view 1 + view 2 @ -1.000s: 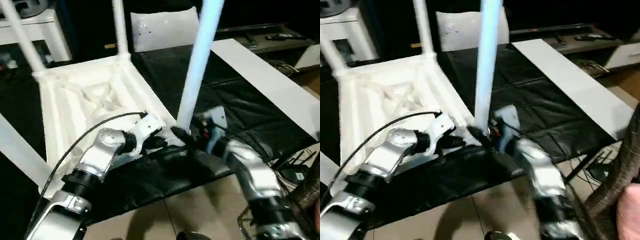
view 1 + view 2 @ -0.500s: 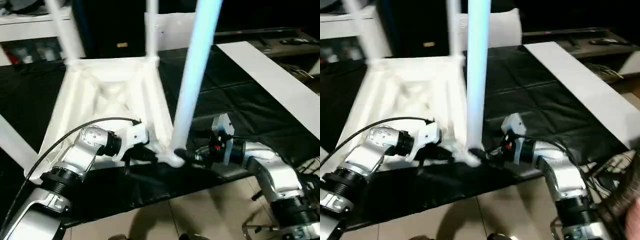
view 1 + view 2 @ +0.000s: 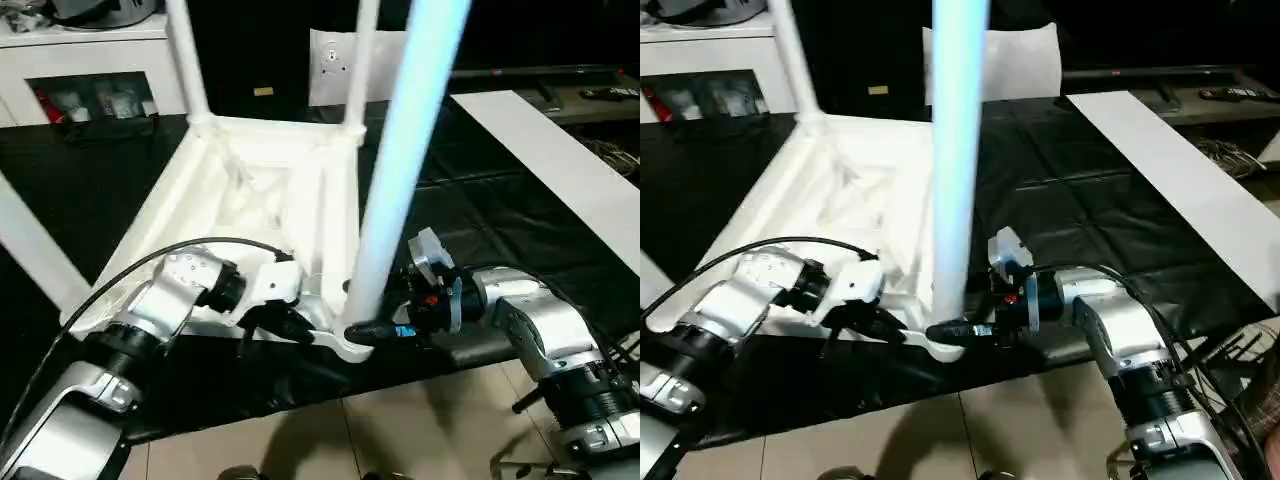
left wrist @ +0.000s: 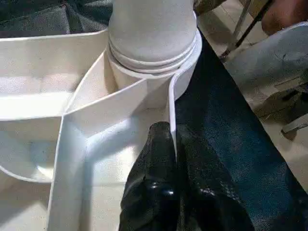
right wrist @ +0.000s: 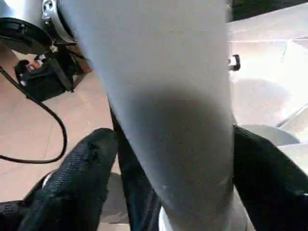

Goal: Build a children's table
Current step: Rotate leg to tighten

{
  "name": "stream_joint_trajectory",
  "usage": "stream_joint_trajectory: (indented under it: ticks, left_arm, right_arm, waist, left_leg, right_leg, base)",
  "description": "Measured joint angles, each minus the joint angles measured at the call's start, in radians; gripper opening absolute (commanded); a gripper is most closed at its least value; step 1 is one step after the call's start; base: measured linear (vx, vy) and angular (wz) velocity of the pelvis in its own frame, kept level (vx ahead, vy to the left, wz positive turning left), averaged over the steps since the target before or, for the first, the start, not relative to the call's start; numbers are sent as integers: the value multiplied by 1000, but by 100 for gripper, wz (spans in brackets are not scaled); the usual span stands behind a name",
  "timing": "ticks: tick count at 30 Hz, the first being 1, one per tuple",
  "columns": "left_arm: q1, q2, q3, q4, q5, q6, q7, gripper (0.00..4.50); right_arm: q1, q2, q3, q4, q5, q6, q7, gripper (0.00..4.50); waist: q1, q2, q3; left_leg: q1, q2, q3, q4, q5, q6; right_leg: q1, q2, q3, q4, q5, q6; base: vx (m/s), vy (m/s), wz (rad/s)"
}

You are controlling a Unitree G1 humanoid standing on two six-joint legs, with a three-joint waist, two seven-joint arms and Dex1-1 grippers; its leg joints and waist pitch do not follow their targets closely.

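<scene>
The children's table lies upside down on the black-covered tabletop, ribbed underside up. The left claw pinches a thin upright rib of its rim, just beside the near corner socket. The right claw is spread around the base of the leg standing in that socket, one finger on each side, not yet closed on the tube. Two more legs rise from the far corners beyond both claws.

Black wrinkled sheet spread over the work surface. Long white board lying along its right side. White cabinet at back left, white flat bag upright at back centre. Tan tiled floor in front.
</scene>
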Motion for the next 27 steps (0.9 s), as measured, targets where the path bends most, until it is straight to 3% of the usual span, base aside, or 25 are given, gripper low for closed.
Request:
stream_joint_trajectory:
  ticks: [11, 20, 25, 27]
  left_arm:
    - [-7, 6, -2, 20, 0, -33, -30, 0]
    - [-9, 0, 2, 23, 1, -11, -18, 0]
    - [-9, -20, 39, 24, 8, 92, 81, 0]
    - [-5, -29, 58, 19, 13, 138, 138, 0]
  right_arm:
    - [-24, 0, 12, 16, 0, 18, 21, 240]
    - [-30, 11, 16, 17, -5, 10, 1, 212]
    - [13, 84, -42, 4, -35, -19, -176, 207]
    - [16, 119, -57, 3, -58, -30, -279, 205]
  waist:
    - [3, 0, 0]
    - [2, -1, -1]
    - [-13, -1, -1]
    - [-33, -1, -1]
  left_leg:
    - [0, 0, 0, 0, 0, 0]
    - [0, 0, 0, 0, 1, -1]
    - [1, 0, -1, 0, 3, -3]
    - [1, 0, -1, 0, 5, -4]
  right_leg:
    - [0, 0, 0, 0, -1, 1]
    - [1, 0, 0, 1, -1, 1]
    - [3, 0, 0, 2, -1, 1]
    - [3, 0, -1, 1, -1, 1]
  base:
    - [0, 0, 0]
    - [0, 0, 0]
    - [0, 0, 0]
    - [0, 0, 0]
